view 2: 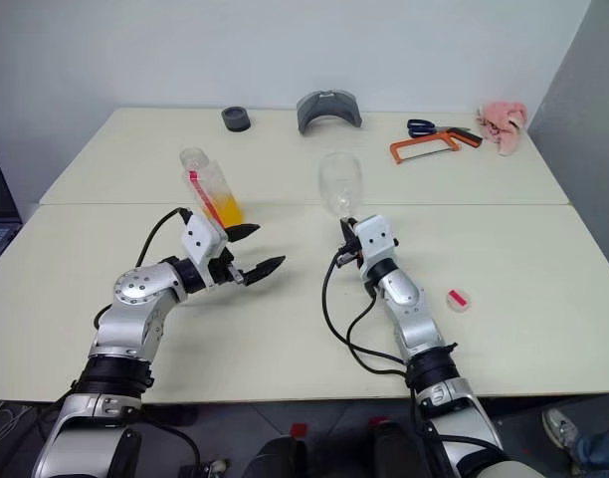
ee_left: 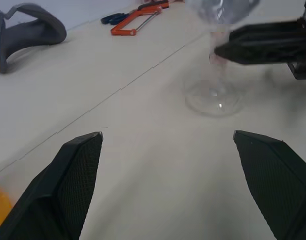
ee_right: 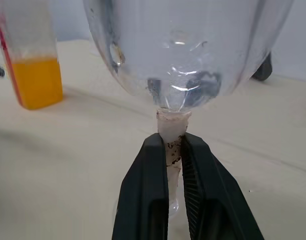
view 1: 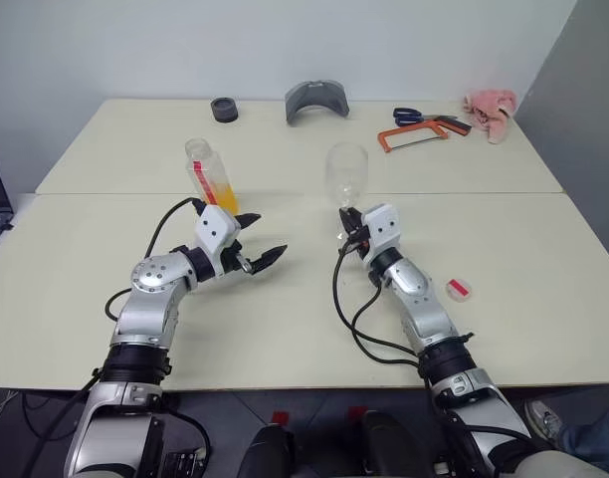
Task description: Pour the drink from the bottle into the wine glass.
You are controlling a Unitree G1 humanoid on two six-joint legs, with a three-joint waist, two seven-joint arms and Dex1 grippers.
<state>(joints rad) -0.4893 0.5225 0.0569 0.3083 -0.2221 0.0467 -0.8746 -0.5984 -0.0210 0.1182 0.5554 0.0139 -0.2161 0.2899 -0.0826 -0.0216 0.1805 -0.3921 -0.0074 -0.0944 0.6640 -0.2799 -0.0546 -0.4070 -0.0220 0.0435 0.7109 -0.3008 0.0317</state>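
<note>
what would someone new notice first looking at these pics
Probably the clear plastic bottle with bright orange-yellow drink, standing uncapped on the cream table just beyond the open left gripper. Next, the clear stemmed wine glass at mid-table, its stem pinched by the shut right gripper, bowl empty.

A: Bottle (view 1: 209, 179) status?
B: Clear, uncapped, red label strip, upright on table; drink (view 1: 221, 198) fills its lower part.
A: Glass (view 1: 346, 177)?
B: Clear, empty, upright on table, well right of bottle.
</note>
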